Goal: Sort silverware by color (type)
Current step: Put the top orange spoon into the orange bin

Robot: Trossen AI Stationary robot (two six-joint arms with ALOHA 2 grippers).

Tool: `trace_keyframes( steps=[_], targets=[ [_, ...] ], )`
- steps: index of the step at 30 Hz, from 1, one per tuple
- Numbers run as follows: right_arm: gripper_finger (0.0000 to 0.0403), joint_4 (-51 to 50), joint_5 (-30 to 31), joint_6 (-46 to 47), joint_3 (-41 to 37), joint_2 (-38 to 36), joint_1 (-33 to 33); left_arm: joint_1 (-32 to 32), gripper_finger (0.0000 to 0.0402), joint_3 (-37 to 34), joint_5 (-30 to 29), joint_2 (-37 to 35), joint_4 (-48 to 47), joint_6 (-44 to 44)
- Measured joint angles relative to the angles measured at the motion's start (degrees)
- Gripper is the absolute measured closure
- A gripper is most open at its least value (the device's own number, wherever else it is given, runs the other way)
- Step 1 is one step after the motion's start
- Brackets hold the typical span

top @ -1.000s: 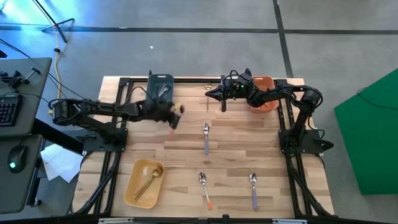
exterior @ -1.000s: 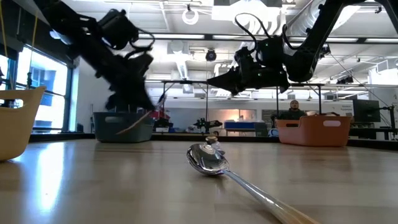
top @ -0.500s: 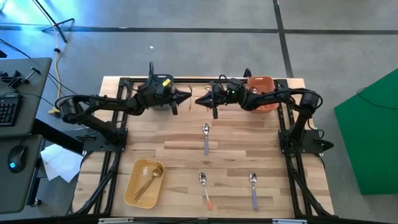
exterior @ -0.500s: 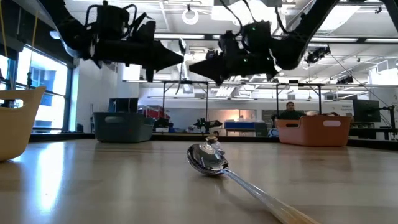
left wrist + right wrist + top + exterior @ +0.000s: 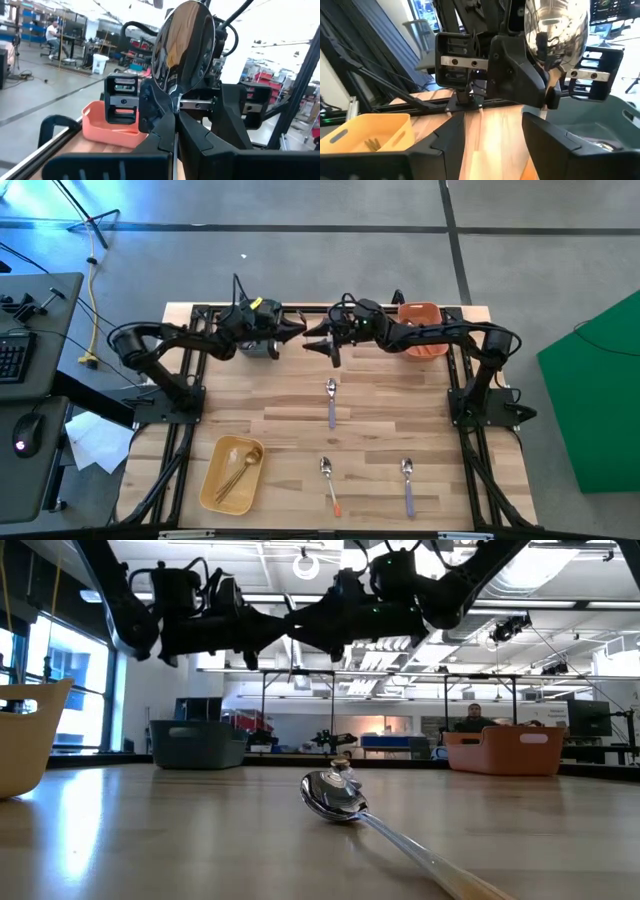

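My left gripper (image 5: pixel 298 332) is shut on a spoon whose shiny bowl (image 5: pixel 185 45) stands above the fingers. It hovers level over the far middle of the table. My right gripper (image 5: pixel 312 345) faces it tip to tip, open, its two fingers (image 5: pixel 447 142) spread in front of the spoon (image 5: pixel 557 30) and touching nothing. In the low view the two grippers meet high above the table (image 5: pixel 292 625). Three more spoons lie flat on the wood: a purple-handled one (image 5: pixel 331 402), an orange-handled one (image 5: pixel 329 483) and a second purple-handled one (image 5: pixel 407 483). My left gripper pinches the spoon between its two fingers just below the bowl (image 5: pixel 173 100). An orange strip of handle (image 5: pixel 551 87) shows beside the fingers. The fingers reach level from the table's left, across the spoon. The spoon stands bowl up, lifted clear of the table.
A dark grey bin (image 5: pixel 262 340) sits at the far edge under my left arm. An orange bin (image 5: pixel 423 330) stands at the far right. A yellow bin (image 5: pixel 212 480) with gold cutlery is at the near left. A person sits in the room beyond (image 5: pixel 472 718).
My left gripper has risen from low over the table and swung toward the far middle, turning level, with the spoon in it. My right gripper has moved toward the table's left until the two stand tip to tip.
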Motion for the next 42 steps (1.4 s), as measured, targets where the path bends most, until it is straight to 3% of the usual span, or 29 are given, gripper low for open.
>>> trace_keyframes(
  steps=[7,12,14,20,32,36,42],
  targets=[
    [0.0234,-5.64,0.85,-1.25,0.09,-1.98,-0.15,0.89,0.0401,0.0,1.37,1.37,1.48,-1.69],
    [0.0235,-12.84,6.34,-4.26,0.09,-5.12,-0.16,1.72,0.0401,0.0,1.93,1.38,1.42,-1.67],
    [0.0235,-12.89,9.04,-4.95,0.09,-5.1,-0.26,1.83,0.0401,0.0,1.93,1.38,1.44,-1.66],
    [0.0235,-8.1,9.65,-1.04,0.1,-3.98,-0.57,0.81,0.0401,0.0,1.67,1.38,1.53,-1.54],
    [0.0239,-4.99,7.78,0.85,0.13,-1.73,0.21,-1.99,0.0401,0.04,-0.89,1.38,2.13,-0.63],
    [0.0272,-5.05,6.63,-0.16,0.13,-1.73,0.61,-2.1,0.0401,0.04,-1.02,1.38,4.63,-1.42],
    [0.0379,-4.68,5.35,-0.62,0.11,-1.73,0.63,-2.08,0.0401,0.04,-1.33,1.38,5.28,-3.7]
  ],
)
